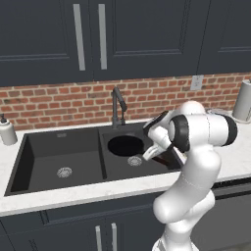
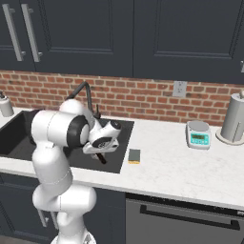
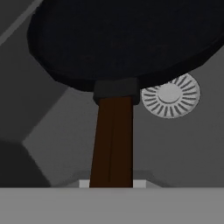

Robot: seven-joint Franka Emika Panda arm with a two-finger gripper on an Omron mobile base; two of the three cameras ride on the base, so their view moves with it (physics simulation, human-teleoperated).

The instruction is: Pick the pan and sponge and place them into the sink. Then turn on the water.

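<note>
Pan, round flat black frying pan (image 1: 126, 145) with brown handle, hangs over charcoal double-basin sink (image 1: 63, 152) | gripper (image 1: 151, 153) clamped on handle | risk: uneven release tips pan against basin wall | yellow-green sponge (image 2: 135, 156) waits at counter's sink edge

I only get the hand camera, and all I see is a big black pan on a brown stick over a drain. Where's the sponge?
Observer: The sponge lies on the white counter, just right of the sink.
Operator: Is my pan in the big basin?
Observer: No, the pan hangs over the smaller right basin, beside its drain.
Operator: Where's the tap?
Observer: The faucet stands behind the divider, spout above the pan's basin.
</note>
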